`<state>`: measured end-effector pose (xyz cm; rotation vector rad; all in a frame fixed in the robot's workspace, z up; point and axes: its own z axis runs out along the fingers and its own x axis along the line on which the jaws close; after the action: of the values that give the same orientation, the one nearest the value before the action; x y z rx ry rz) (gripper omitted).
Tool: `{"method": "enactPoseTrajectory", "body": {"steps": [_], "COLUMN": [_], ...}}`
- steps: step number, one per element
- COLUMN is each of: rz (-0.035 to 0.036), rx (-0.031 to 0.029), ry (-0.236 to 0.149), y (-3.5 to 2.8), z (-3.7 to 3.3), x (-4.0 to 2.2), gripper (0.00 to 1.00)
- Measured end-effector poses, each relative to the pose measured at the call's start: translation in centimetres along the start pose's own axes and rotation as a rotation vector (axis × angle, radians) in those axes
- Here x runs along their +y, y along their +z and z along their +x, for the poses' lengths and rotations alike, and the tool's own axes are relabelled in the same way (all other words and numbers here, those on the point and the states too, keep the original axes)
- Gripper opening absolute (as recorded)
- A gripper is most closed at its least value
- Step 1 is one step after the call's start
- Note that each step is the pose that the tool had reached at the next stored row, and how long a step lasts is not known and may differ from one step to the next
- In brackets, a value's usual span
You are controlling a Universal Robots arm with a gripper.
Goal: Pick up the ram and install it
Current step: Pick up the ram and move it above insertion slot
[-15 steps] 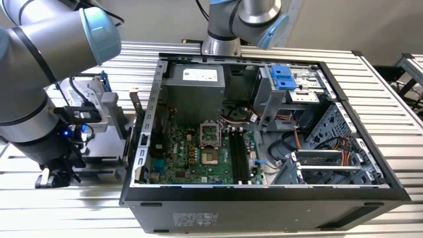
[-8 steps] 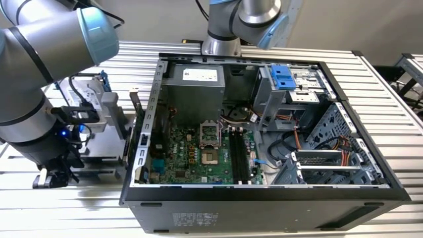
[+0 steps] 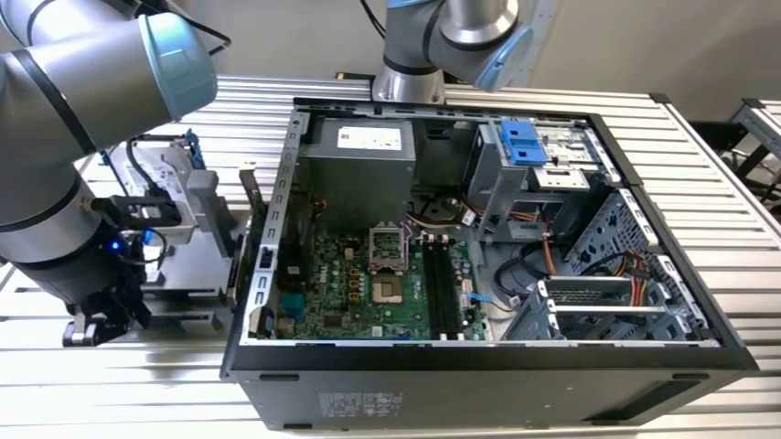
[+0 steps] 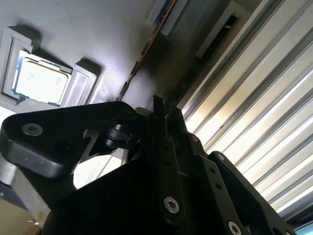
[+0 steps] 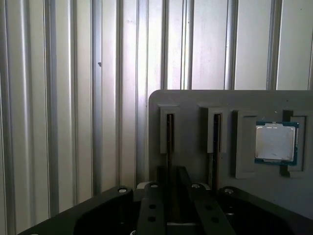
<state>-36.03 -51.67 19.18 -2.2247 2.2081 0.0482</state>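
Ram (image 5: 169, 142) stands on its long edge in a slotted grey holder (image 5: 190, 105), seen edge-on in the first wrist view as a thin dark strip running from its slot clip toward the pincer (image 5: 172, 177). It has not been lifted out. A second ram stick (image 5: 214, 147) stands parallel in the neighbouring slot, and beyond that a processor chip (image 5: 275, 143) lies flat in a recess of the same holder. The ram under the pincer is the one farther from the chip, next to the holder's edge and the ribbed aluminium worktop (image 5: 58, 98).

The pincer is lined up along this ram, with the strip leading into its middle. It is released, not clenched on the ram. In the second wrist view the black pincer body takes up the lower part of the picture, with the processor chip off to one side and the bright ribs of the worktop on the other.

In the exterior view the robot arm (image 3: 61, 137) bends down at the exterior view's left, just outside the open computer case (image 3: 488, 366). Inside the case the green motherboard (image 3: 354, 293) lies flat, with long black memory slots (image 3: 442, 283) beside the processor socket (image 3: 388, 247). The ram is well apart from those slots, outside the case wall.
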Motion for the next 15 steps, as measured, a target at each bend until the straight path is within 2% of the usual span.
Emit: {"method": "enactPoseTrajectory", "body": {"steps": [9,10,15], "rz": [0.0000,0.0000,0.0000], "rx": [-0.0001,0.0000,-0.0001], "ry": [0.000,0.000,0.000], "y": [0.00,0.00,0.00], "z": [0.00,0.00,0.00], "x": [0.02,0.02,0.04], "gripper": [1.00,0.00,0.00]}}
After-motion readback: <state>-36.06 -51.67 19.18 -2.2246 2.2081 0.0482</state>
